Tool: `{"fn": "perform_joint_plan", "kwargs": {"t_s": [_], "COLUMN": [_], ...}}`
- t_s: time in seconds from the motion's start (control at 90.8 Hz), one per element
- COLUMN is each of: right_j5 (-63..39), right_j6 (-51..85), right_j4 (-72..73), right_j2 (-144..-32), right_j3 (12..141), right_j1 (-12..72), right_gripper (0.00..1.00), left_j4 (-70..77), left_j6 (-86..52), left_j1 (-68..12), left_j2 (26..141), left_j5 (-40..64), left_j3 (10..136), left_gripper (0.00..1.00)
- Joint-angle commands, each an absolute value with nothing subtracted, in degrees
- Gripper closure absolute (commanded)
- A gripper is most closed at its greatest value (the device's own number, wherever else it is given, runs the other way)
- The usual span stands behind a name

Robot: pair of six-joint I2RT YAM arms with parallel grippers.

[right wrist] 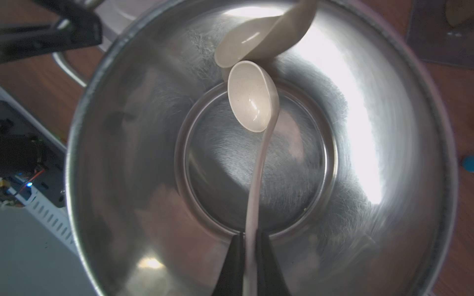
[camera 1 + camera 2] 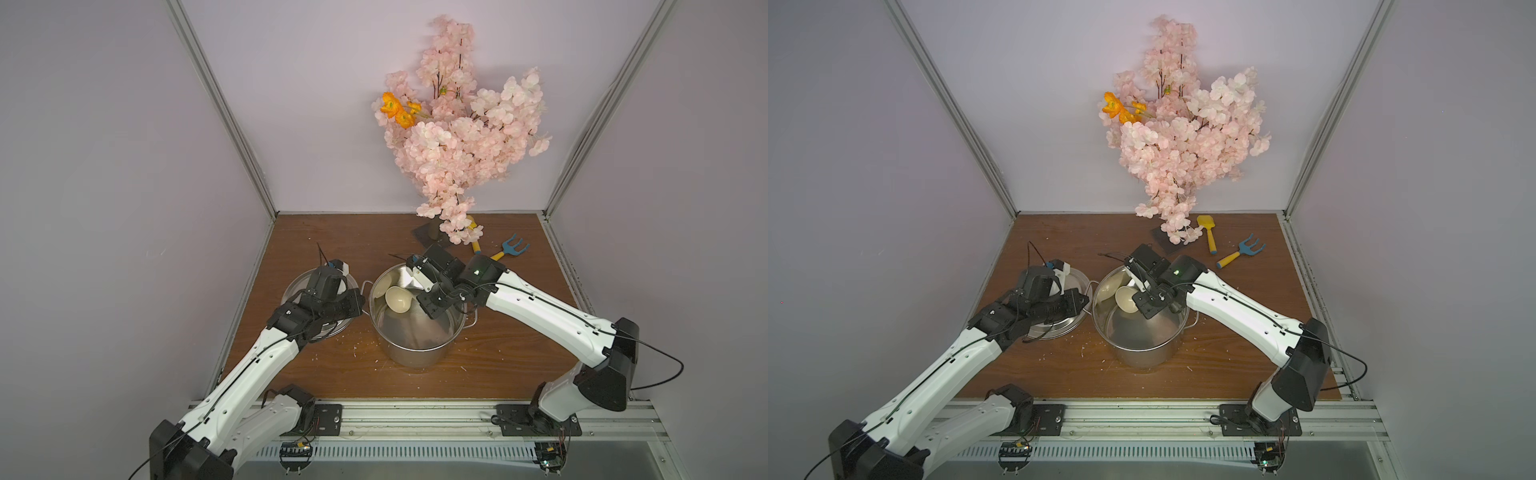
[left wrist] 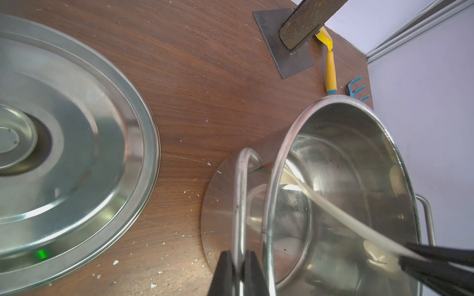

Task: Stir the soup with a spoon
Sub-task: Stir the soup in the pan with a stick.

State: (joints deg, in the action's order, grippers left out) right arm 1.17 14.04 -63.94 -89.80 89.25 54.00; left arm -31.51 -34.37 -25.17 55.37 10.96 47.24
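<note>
Cream-beige plastic spoon (image 1: 252, 97), with a round deep bowl and a long slim handle, hangs inside the large shiny steel stockpot (image 2: 415, 349). The right claw (image 1: 252, 238) is clamped on the upper end of the handle, its two black fingers pressed to either side of the slim shaft with no gap showing. The spoon's bowl faces open side up, low in the pot and near the wall on the left arm's side. Its reflection shows in that wall; whether it touches the metal I cannot tell. The pot's inside shows polished steel down to its round floor.

The left claw (image 3: 238, 256) is closed tight on the pot's steel loop side handle (image 3: 239, 205), one finger on each side of the rod. Just beside the pot, under the left arm, a flat round steel lid (image 3: 77, 153) lies on the brown wooden table (image 2: 332, 249). Farther back, a blue-pronged toy rake with a yellow handle (image 2: 1241, 251) and a yellow toy shovel (image 2: 1208, 232) lie near the base of a pink blossom branch (image 2: 457, 137).
</note>
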Motion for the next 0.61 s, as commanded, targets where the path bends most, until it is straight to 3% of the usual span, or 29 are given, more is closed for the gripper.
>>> {"fn": "perform_joint_plan", "kwargs": {"t_s": [0.0,0.308,0.594], "right_j5": [-1.44,7.19,5.38], "right_j6": [13.55,15.89,14.01], "right_j4": [-62.22,-65.05,-63.17], "right_j2": [-87.87,-78.81,-82.32], "right_j3": [87.42,76.65,82.50], "right_j1": [56.05,52.38,46.76], "right_gripper": [1.00,1.00,1.00], "left_j4": [-35.20,-35.24,-35.17], "left_j6": [-32.34,-32.20,-32.12], "left_j1": [-25.14,-25.09,-25.13], "left_j2": [56.73,56.99,56.52], "left_j5": [11.26,11.76,11.74], "left_j3": [47.42,48.24,47.49], "left_gripper": [1.00,1.00,1.00]}}
